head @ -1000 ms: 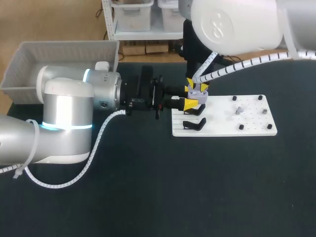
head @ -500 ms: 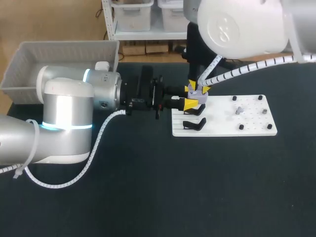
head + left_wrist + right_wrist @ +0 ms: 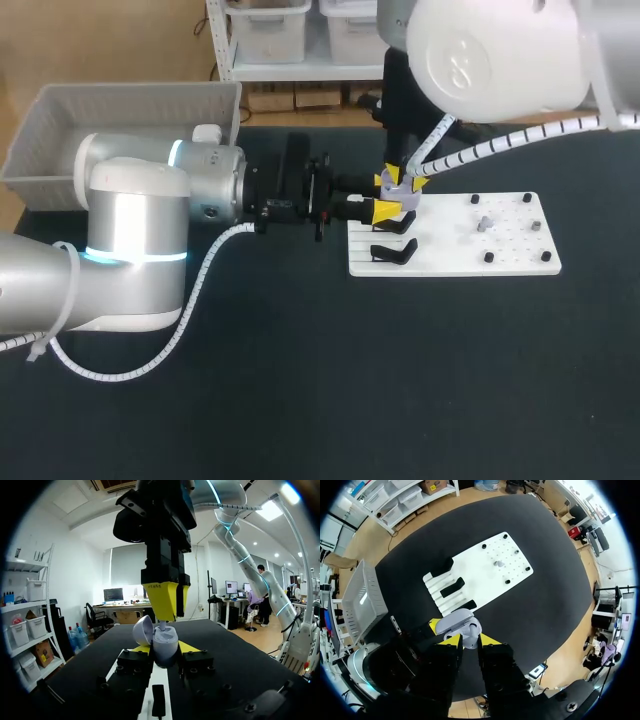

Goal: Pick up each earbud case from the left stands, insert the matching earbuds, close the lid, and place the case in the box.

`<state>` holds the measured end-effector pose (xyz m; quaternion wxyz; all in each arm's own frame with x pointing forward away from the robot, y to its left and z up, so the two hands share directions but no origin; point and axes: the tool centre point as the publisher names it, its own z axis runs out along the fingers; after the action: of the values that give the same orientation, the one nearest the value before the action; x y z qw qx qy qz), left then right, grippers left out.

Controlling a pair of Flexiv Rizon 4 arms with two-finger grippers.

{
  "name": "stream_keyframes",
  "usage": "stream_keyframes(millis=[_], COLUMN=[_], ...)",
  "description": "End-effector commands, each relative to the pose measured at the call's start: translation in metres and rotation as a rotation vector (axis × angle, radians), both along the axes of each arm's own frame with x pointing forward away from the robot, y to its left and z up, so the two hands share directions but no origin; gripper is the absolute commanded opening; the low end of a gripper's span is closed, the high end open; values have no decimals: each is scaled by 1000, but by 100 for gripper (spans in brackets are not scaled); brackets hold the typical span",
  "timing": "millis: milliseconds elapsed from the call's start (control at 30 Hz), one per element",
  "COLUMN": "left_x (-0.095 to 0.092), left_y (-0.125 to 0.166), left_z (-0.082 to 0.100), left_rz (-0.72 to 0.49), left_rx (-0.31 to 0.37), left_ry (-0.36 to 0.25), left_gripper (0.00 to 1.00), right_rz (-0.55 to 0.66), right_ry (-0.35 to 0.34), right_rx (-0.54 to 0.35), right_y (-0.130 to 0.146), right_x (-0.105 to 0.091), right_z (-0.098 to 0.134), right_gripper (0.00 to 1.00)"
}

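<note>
On the dark worktop point(image 3: 300, 380), the left end effector point(image 3: 386, 200) clamps a lavender earbud case point(image 3: 401, 197) at the white board's point(image 3: 470, 255) ten o'clock corner. The right end effector point(image 3: 403, 180) hangs at the case's twelve o'clock. The grey box point(image 3: 60, 130) sits at the worktop's ten o'clock.

case point(image 3: 398, 189) above board point(image 3: 510, 252), box point(image 3: 130, 92) far left

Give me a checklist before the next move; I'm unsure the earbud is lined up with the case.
1. The case is clamped from both sides by the left gripper: ok.
2. The lid is open and tilted back: ok.
3. The right gripper holds the earbud right over the case's opening: ok.
4. The earbud is seated in its pocket: cannot tell.
5. The box is in place behind the left arm: ok.
</note>
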<state>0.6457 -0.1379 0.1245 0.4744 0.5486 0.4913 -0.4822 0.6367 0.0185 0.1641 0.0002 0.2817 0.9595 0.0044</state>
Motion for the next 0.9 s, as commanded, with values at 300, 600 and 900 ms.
stream_keyframes(millis=[300,600,900], left_x=[0,0,0], left_y=[0,0,0], left_z=[0,0,0], left_rz=[2,2,2], left_rx=[1,1,1], left_ry=[0,0,0], left_gripper=[0,0,0], right_rz=[2,60,203], right_ry=[-4,-106,-284], right_rx=[10,59,100], right_y=[0,-3,-37], right_x=[0,-25,-54], right_z=[-4,15,23], right_gripper=[19,73,47])
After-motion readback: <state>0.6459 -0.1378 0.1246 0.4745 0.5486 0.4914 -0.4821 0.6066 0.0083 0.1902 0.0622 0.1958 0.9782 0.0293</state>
